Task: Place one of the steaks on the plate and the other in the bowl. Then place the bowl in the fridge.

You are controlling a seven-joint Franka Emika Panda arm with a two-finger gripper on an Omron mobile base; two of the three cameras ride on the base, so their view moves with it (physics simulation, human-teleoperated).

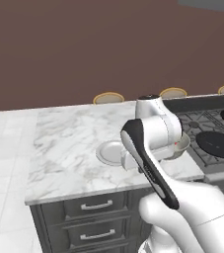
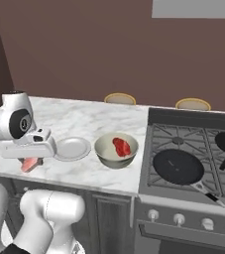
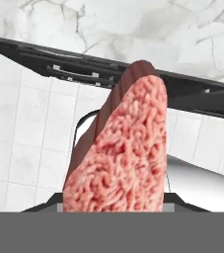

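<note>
With the bright red steak [image 2: 121, 147] already lying in the deep beige bowl [image 2: 105, 155], the pincer [image 2: 30, 162] is pinching the paler pink steak [image 3: 121, 158] over the marble bench's [image 2: 84, 121] front edge, beside the bare grey plate [image 2: 72, 148]; fridge step is waiting.

counter [image 2: 89, 121]: glossy veined marble | plate [image 2: 72, 148]: smooth grey | pink steak [image 3: 123, 153]: rough, grainy | bowl [image 2: 104, 151]: smooth cream

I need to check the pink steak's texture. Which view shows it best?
The hand view: the pink steak appears close up, its grain plain. The right base view shows a small piece under the claw. The left base view gives nothing clear.
</note>
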